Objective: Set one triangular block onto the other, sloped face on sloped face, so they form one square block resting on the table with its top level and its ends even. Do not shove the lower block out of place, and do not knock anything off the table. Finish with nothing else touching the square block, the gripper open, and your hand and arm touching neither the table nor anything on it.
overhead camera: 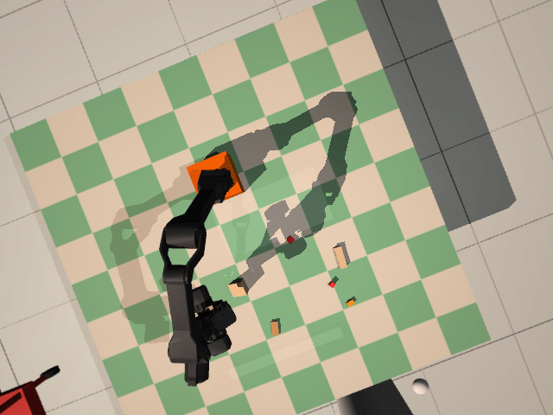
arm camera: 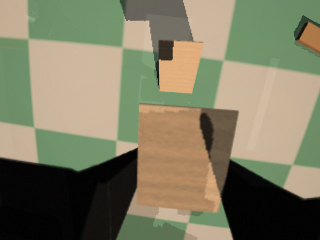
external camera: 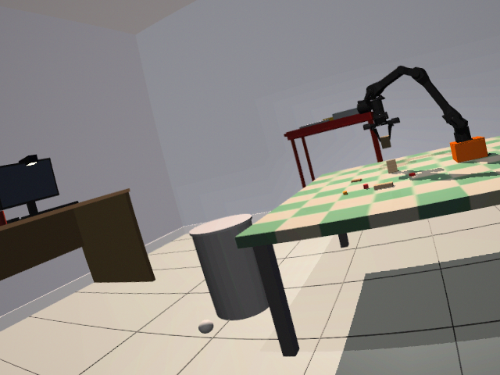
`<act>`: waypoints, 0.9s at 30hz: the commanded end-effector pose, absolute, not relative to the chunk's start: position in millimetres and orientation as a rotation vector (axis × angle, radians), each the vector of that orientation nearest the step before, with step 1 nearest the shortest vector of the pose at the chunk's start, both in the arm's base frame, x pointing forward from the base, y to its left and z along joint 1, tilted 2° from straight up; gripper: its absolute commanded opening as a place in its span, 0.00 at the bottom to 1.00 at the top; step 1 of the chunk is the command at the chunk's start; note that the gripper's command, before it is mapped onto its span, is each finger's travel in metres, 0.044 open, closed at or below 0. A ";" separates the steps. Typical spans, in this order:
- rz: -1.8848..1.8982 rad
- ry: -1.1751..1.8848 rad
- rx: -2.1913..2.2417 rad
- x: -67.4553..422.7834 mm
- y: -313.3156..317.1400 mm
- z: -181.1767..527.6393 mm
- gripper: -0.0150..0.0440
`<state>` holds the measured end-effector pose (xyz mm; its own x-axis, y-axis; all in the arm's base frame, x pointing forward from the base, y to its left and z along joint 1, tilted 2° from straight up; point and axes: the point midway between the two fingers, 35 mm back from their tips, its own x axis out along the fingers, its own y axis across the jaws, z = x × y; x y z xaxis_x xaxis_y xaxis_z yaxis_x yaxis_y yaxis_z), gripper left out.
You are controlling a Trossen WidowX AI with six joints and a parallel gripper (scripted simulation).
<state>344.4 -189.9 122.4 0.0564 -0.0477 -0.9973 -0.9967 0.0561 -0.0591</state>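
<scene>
My gripper [external camera: 385,135] [arm camera: 179,158] is shut on a tan triangular wooden block [external camera: 386,141] [arm camera: 172,145] and holds it well above the checkered table [overhead camera: 403,134] [external camera: 363,218]. In the top view the wrist [overhead camera: 214,315] hides the held block. The other triangular block [overhead camera: 238,287] [external camera: 391,166] [arm camera: 179,67] rests on the table, a little ahead of and below the held one, apart from it. In the wrist view it lies just beyond the held block's far edge.
A long tan block [overhead camera: 340,257] [external camera: 383,186], a small tan block [overhead camera: 275,327] [arm camera: 310,37], two red cubes [overhead camera: 290,239] [overhead camera: 332,284] and a small orange cube [overhead camera: 351,303] lie to the right. The arm's orange base [overhead camera: 216,176] [external camera: 468,149] stands mid-table.
</scene>
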 end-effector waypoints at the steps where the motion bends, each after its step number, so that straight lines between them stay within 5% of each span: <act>1: 1.114 1.224 -1.222 345.5 -182.0 103.0 0.25; 27: 1.115 1.222 -1.220 345.4 -156.7 30.9 0.25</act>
